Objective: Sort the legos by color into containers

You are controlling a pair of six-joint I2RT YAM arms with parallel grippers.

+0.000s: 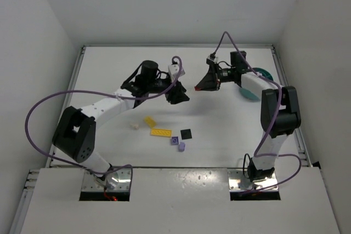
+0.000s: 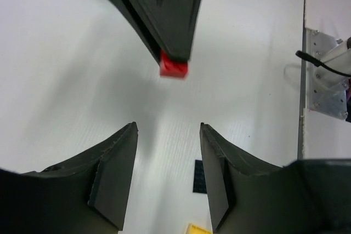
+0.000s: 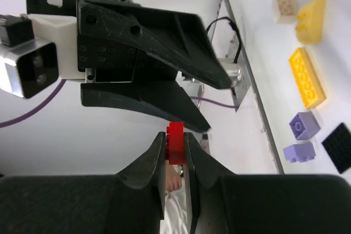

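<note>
Right wrist: my right hand is pinching the red brick in mid-air, while my left hand is standing spread just beside it. I'm judging this a handover; next it's needing a carry to the teal bowl.

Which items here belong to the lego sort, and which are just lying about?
Job:
red lego, clamped in the right gripper; left gripper, open; long yellow plate; short yellow brick; larger lavender brick; smaller lavender brick; black plate; cream brick; teal bowl, partly behind the right arm.

Lying about:
purple cables; metal base plates.
</note>
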